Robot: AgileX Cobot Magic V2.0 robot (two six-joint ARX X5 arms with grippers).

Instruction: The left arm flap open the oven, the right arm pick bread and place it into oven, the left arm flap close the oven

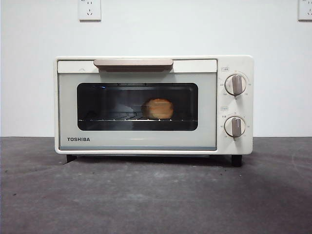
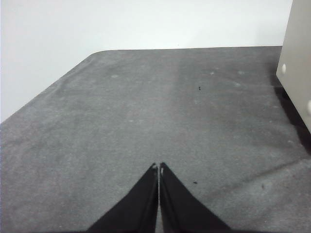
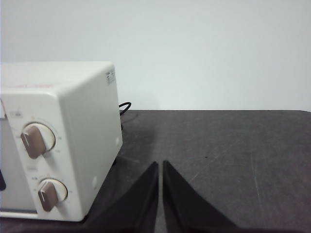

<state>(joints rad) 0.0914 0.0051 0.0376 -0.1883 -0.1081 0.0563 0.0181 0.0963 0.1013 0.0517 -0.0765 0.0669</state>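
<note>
The cream-white TOSHIBA oven [image 1: 153, 105] stands in the middle of the table with its door shut and the beige handle [image 1: 133, 63] up at the top. Through the dark window the golden-brown bread [image 1: 158, 108] rests on the wire rack inside. My left gripper [image 2: 159, 167] is shut and holds nothing, off to the oven's left over bare table, with the oven's side wall [image 2: 296, 53] at the frame edge. Shut and holding nothing too, my right gripper [image 3: 160, 165] hangs off the oven's knob side [image 3: 63, 141]. Neither arm shows in the front view.
The dark grey table [image 1: 156, 195] stretches in front of the oven and to both sides. A white wall with power sockets [image 1: 89, 9] stands behind. A black cable [image 3: 124, 107] runs behind the oven. Two beige knobs [image 1: 236, 85] sit on the oven's right panel.
</note>
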